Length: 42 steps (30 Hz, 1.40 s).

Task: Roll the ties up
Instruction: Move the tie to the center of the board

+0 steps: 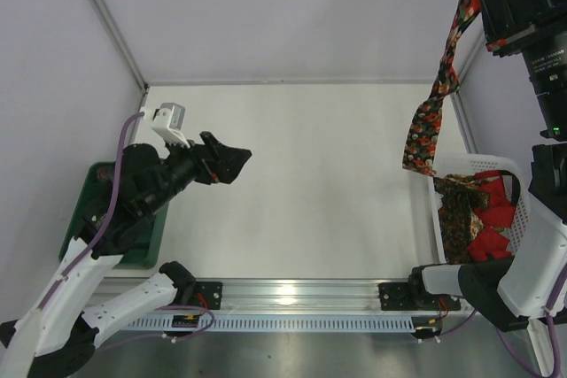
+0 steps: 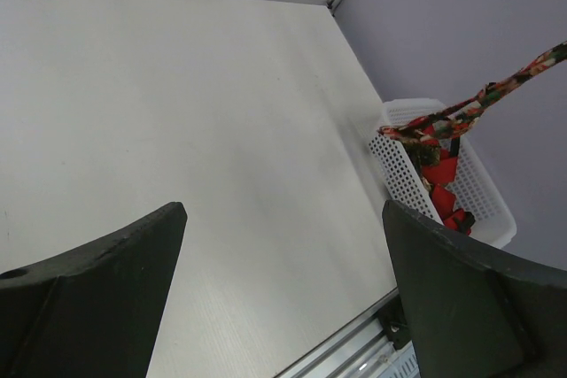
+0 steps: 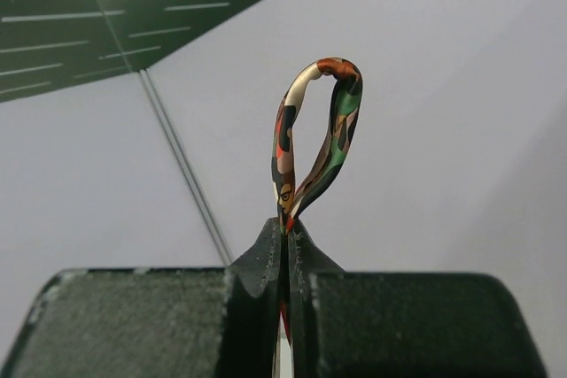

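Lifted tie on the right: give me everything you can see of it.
The tie is a long narrow strip of what looks like woven fabric, dark with red, green and gold floral flecks. It hangs in the air, slanting down from the shut right gripper, whose fingers pinch it near one end, with a small loop standing above them. Its wide end dangles by the white basket rim; whether it touches there is unclear.

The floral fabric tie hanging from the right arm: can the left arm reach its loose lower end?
Probably yes. The left fingers stand open, and only white table lies between them and the floral fabric tie dangling by the white plastic basket, though it's a long stretch.
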Each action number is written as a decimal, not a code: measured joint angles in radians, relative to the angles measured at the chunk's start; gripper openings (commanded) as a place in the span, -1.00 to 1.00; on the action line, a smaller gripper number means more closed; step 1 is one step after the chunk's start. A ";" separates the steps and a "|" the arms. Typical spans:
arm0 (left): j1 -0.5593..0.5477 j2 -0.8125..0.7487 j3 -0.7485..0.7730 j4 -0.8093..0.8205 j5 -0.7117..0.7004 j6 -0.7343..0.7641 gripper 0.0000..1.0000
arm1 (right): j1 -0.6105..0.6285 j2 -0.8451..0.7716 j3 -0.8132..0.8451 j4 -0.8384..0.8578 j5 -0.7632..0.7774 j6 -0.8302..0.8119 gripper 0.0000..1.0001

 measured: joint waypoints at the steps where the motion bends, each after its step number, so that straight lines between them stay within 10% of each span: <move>1: 0.000 0.006 0.003 0.002 0.000 0.001 1.00 | 0.000 0.003 0.005 0.016 -0.006 0.006 -1.00; 24: 0.016 0.014 0.011 -0.004 0.002 0.061 1.00 | -0.042 -0.103 -0.302 -0.055 0.117 0.013 -1.00; 42: 0.049 -0.025 0.000 0.007 0.043 0.086 1.00 | 0.235 0.095 -0.424 0.377 -0.718 0.390 -1.00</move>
